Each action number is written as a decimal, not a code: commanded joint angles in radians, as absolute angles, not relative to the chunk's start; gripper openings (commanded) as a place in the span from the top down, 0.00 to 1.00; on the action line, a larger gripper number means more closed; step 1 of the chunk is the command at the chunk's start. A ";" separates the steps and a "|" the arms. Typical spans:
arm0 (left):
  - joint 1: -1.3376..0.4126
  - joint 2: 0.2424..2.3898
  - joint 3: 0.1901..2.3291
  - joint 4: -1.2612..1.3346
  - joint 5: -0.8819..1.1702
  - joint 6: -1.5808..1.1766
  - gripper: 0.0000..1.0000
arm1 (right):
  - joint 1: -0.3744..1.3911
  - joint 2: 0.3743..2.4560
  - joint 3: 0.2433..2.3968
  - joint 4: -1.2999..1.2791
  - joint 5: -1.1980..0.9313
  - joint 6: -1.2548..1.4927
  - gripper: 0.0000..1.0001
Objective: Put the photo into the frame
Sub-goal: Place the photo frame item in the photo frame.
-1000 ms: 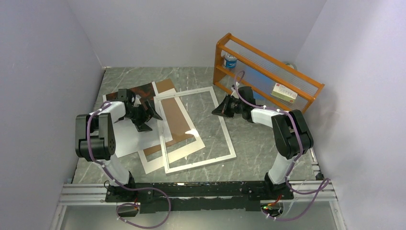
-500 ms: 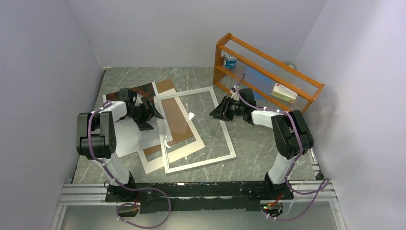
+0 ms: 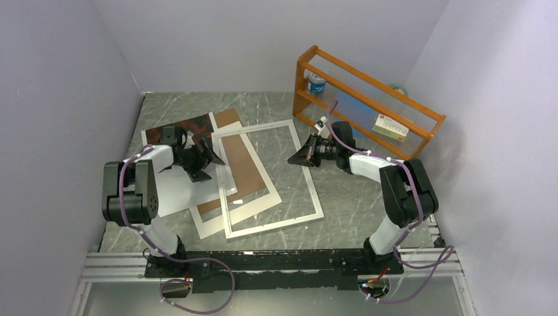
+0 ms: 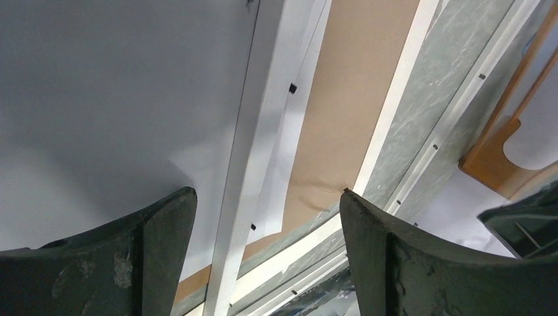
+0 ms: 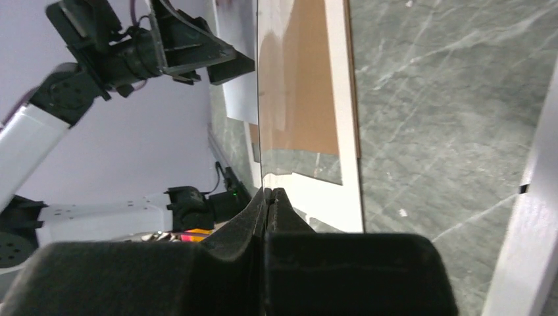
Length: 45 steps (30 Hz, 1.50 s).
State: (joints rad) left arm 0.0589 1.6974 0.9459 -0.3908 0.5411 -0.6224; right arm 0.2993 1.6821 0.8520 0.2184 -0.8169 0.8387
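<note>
The photo (image 3: 172, 192) lies flat at the left, its dark red part at the far end and its pale part near. My left gripper (image 3: 205, 163) hovers open and empty over the photo's right edge. In the left wrist view (image 4: 266, 192) the pale print (image 4: 99, 99) shows below it. The white frame (image 3: 310, 187) lies flat in the middle. My right gripper (image 3: 294, 158) sits over the frame's right side. In the right wrist view (image 5: 270, 194) it is shut on the edge of a thin clear pane (image 5: 258, 99).
A brown backing board (image 3: 243, 164) under a white mat (image 3: 209, 225) lies partly under the frame's left side. An orange wooden rack (image 3: 368, 99) stands at the back right, holding a blue tin (image 3: 316, 83) and a small box (image 3: 391, 126).
My right gripper has risen slightly, still shut on the pane. My left gripper has barely moved.
</note>
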 commanded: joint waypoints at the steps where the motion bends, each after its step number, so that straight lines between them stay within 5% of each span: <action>1: 0.055 1.594 0.899 -0.331 0.489 -0.664 0.15 | 0.300 1.606 0.917 0.229 -0.883 0.936 1.00; 17: 0.056 1.415 0.826 -0.424 0.216 -0.791 0.06 | 0.306 1.666 0.891 0.217 -0.919 0.935 1.00; 21: 0.056 1.421 0.828 -0.436 0.234 -0.803 0.06 | 0.312 1.627 0.959 0.121 -0.885 0.889 0.85; 25: 0.055 1.394 0.829 -0.454 0.215 -0.816 0.06 | 0.330 1.600 1.038 0.062 -0.884 0.888 1.00; 34: 0.095 1.342 0.893 -0.631 0.034 -0.849 0.06 | 0.416 1.538 1.187 0.037 -0.903 0.967 1.00; 45: 0.168 1.313 0.859 -0.610 0.132 -0.846 0.06 | 0.441 1.603 1.151 0.042 -0.895 0.884 1.00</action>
